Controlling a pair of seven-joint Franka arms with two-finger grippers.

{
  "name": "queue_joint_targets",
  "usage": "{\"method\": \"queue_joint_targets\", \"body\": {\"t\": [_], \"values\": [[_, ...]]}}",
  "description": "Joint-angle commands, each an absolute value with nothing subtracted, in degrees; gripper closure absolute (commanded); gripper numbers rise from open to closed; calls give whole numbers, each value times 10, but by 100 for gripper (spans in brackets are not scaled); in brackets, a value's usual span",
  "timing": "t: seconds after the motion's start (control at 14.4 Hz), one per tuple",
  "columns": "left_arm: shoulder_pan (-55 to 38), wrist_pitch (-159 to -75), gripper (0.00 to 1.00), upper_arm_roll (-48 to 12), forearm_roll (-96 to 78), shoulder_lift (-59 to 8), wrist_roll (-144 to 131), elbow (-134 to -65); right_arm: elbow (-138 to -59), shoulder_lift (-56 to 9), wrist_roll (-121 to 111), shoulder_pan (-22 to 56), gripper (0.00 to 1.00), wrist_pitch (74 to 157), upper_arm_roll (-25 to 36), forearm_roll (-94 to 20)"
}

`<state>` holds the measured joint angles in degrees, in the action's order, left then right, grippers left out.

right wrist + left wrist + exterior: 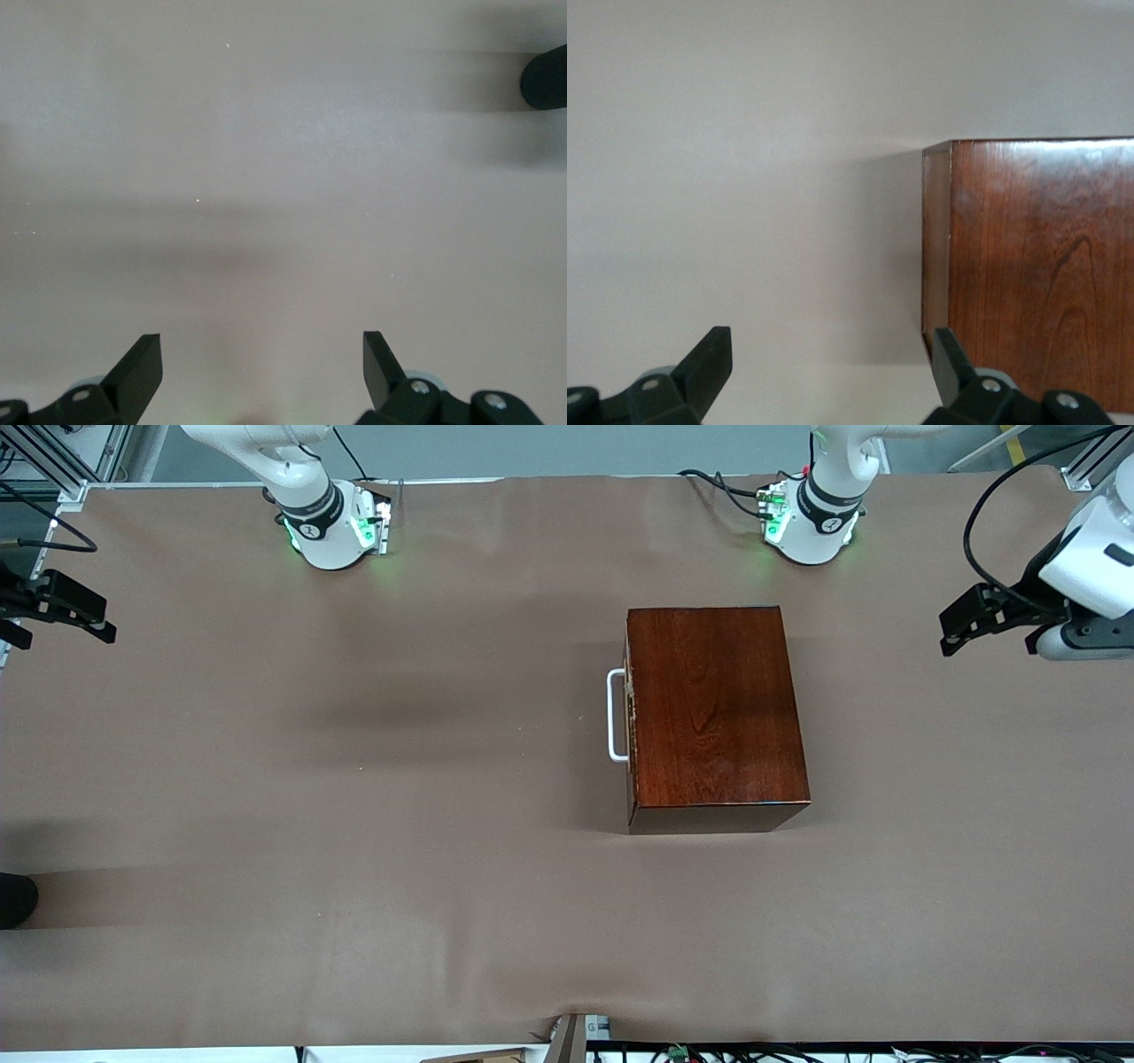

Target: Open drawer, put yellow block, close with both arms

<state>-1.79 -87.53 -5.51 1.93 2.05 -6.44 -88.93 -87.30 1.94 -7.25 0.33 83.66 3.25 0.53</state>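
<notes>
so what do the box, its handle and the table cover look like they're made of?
Box: wood, dark reddish-brown; grain lines show and its top reflects light, so probably a glossy varnish.
Handle: a smooth white U-shaped bar; painted metal or plastic, cannot tell which.
Table cover: a matte brown sheet with soft creases, probably paper or thin fabric.

A plain brown table cover (pixel 354 824) spreads wide, with black cables (pixel 726 1056) along its near edge.
</notes>
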Motion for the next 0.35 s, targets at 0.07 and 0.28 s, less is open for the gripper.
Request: {"method": "queue_joint_targets", "body": {"t": [0.07,0.28], "values": [[-6,-846,0,-65,18,30,-48,-887,-860,13,-66,-4,0,828,25,6],[-6,-845,0,-65,7,29,-49,-887,-860,13,-66,-4,0,829,25,6]]}}
